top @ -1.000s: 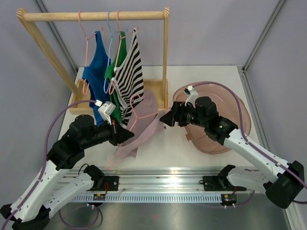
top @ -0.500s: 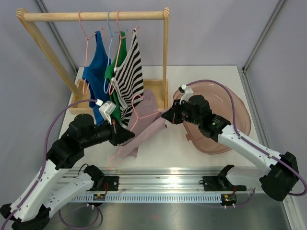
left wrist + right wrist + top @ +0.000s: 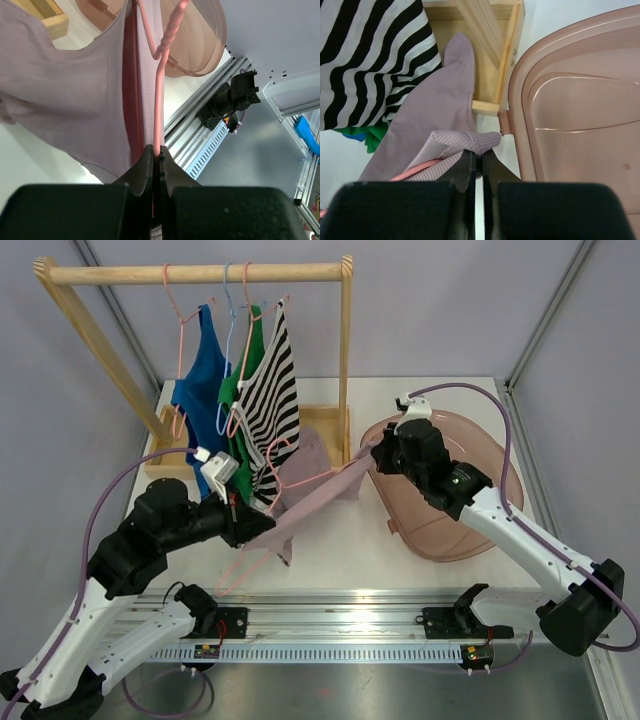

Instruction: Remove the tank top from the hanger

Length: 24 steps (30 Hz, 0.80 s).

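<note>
Step in hand: stripping the garment off its wire. The mauve tank top [image 3: 318,492] is off the rack [image 3: 200,273] and stretched as a taut band across the centre of the top view, above the desk [image 3: 340,550], between the two arms. Left end effector [image 3: 262,528] is pressed together on the pink hanger [image 3: 278,448]; the left wrist view shows the wire [image 3: 159,100] running straight into the closed jaws, cloth draped to the left of it. Right end effector [image 3: 380,448] is pinching a bunched fold of the tank top, seen in the right wrist view as a rolled edge [image 3: 470,141] at the tips of its shut fingers [image 3: 479,155], just beside the rim of the pink basin [image 3: 560,100]. Judgement: the pull is under way, but the cloth looks not yet free of the hanger. Next move likely calls for the right arm to draw the fold farther toward the upper right, over the basin, while the left holds the hanger steady or tilts it so the strap slides off the shoulder end. Pose: left arm rises from the lower left, elbow bent, wrist aimed right toward centre. Right arm reaches from the lower right, up and left across the basin, wrist aimed left. Striped top [image 3: 270,390] hangs close behind the stretched cloth.
</note>
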Motion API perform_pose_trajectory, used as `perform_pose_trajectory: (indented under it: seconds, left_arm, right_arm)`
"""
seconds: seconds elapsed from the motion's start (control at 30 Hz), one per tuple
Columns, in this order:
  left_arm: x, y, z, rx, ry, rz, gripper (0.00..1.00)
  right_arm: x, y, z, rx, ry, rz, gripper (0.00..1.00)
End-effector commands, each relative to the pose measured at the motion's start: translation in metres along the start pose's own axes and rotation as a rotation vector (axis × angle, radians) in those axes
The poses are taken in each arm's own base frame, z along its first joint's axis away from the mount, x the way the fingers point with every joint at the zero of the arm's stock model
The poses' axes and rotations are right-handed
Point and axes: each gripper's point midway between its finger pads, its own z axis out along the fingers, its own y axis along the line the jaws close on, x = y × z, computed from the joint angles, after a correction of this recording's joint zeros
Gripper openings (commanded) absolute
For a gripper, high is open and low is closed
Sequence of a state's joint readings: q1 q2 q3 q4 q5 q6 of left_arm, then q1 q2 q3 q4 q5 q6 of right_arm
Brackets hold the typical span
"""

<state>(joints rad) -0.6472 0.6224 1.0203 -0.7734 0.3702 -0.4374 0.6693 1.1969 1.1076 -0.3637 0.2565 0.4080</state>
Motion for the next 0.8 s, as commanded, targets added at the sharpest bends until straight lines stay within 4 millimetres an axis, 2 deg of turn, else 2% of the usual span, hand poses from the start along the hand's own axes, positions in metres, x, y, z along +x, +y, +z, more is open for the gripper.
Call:
perform_pose_trajectory:
  seconds: [0.0, 0.03, 0.07, 0.13, 0.23, 0.27, 0.33, 0.37, 0.4, 0.47, 0.5, 0.53, 0.57, 0.6, 0.63, 0.67, 0.77]
  left_arm:
    - [-0.023, -0.028, -0.014, 0.11, -0.091, 0.055, 0.0]
    - [-0.028, -0.029, -0.016, 0.105, -0.119, 0.057, 0.0]
    - [-0.04, -0.032, -0.017, 0.111, -0.172, 0.064, 0.0]
    - [-0.052, -0.038, -0.02, 0.132, -0.22, 0.084, 0.0]
    - [-0.076, -0.049, -0.028, 0.161, -0.329, 0.13, 0.0]
    - [-0.093, -0.056, -0.034, 0.178, -0.413, 0.158, 0.0]
    - [-0.108, -0.061, -0.036, 0.201, -0.488, 0.182, 0.0]
    - [-0.127, -0.072, -0.042, 0.24, -0.575, 0.219, 0.0]
    - [-0.136, -0.076, -0.043, 0.253, -0.613, 0.237, 0.0]
    - [-0.161, -0.086, -0.052, 0.263, -0.72, 0.302, 0.0]
    - [-0.172, -0.087, -0.048, 0.253, -0.743, 0.323, 0.0]
    - [-0.188, -0.091, -0.057, 0.236, -0.795, 0.342, 0.0]
    - [-0.202, -0.097, -0.066, 0.231, -0.855, 0.387, 0.0]
    - [-0.212, -0.095, -0.06, 0.213, -0.871, 0.392, 0.0]
    - [-0.225, -0.093, -0.065, 0.182, -0.918, 0.387, 0.0]
    - [-0.24, -0.098, -0.076, 0.168, -0.976, 0.4, 0.0]
    - [-0.266, -0.079, -0.072, 0.049, -1.056, 0.361, 0.0]
  right_arm:
    - [-0.015, -0.021, 0.0, 0.103, -0.014, -0.015, 0.0]
    - [-0.019, -0.013, -0.002, 0.059, -0.03, -0.003, 0.0]
    - [-0.017, -0.008, -0.008, 0.016, -0.034, 0.005, 0.0]
    - [-0.015, 0.006, -0.015, -0.077, -0.034, 0.028, 0.0]
    - [-0.018, 0.026, -0.037, -0.206, -0.042, 0.051, 0.0]
    - [-0.023, 0.034, -0.048, -0.264, -0.056, 0.06, 0.0]
    - [-0.021, 0.062, -0.067, -0.44, -0.029, 0.072, 0.0]
    - [-0.022, 0.079, -0.087, -0.555, -0.015, 0.07, 0.0]
    - [-0.025, 0.088, -0.097, -0.612, -0.012, 0.079, 0.0]
    - [-0.045, 0.11, -0.128, -0.747, -0.032, 0.119, 0.0]
    - [-0.046, 0.122, -0.145, -0.839, -0.005, 0.112, 0.0]
    - [-0.062, 0.132, -0.164, -0.9, -0.018, 0.133, 0.0]
    - [-0.066, 0.139, -0.173, -0.94, -0.008, 0.134, 0.0]
    - [-0.069, 0.146, -0.183, -0.989, 0.011, 0.13, 0.0]
    - [-0.082, 0.152, -0.197, -1.027, -0.006, 0.131, 0.0]
    - [-0.083, 0.157, -0.199, -1.045, 0.005, 0.127, 0.0]
    - [-0.088, 0.164, -0.204, -1.069, 0.007, 0.12, 0.0]
